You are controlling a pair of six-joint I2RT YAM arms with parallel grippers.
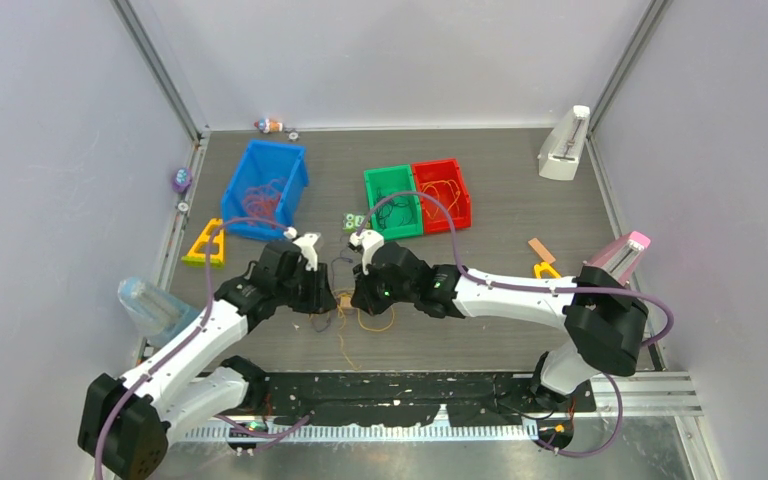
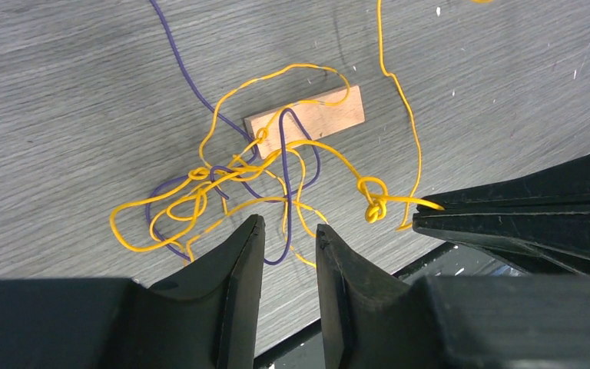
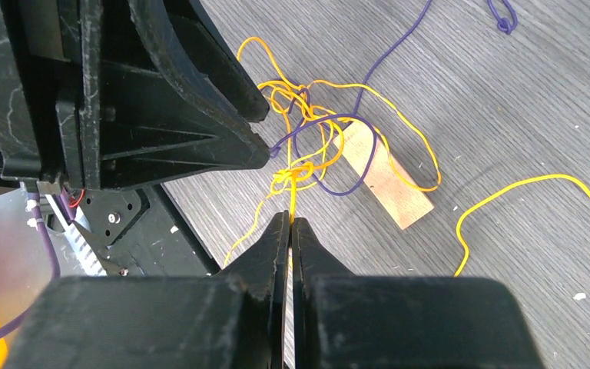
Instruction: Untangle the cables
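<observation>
The cables are lying as a loose yellow-and-purple tangle on the surface, between the two arms near its front edge and partly draped over a small wooden block. A tight knot in the yellow cable is sitting just beside the tip of the right tool. That tool is pinching flat on a yellow strand right behind the knot. I judge it is serving as an anchor, fixing one end so the loops can be drawn away from it.

The left tool is hovering low over the near side of the tangle, its jaws standing apart and gripping nothing. A loop of the purple cable and a yellow strand are running under the gap between them. It seems to be lining up on a strand to pull against the right tool's hold.

The two tools are facing each other closely, probably because the knot is leaving so little slack. Farther back, a blue bin, a green bin and a red bin are each holding strands, likely ones already sorted.
</observation>
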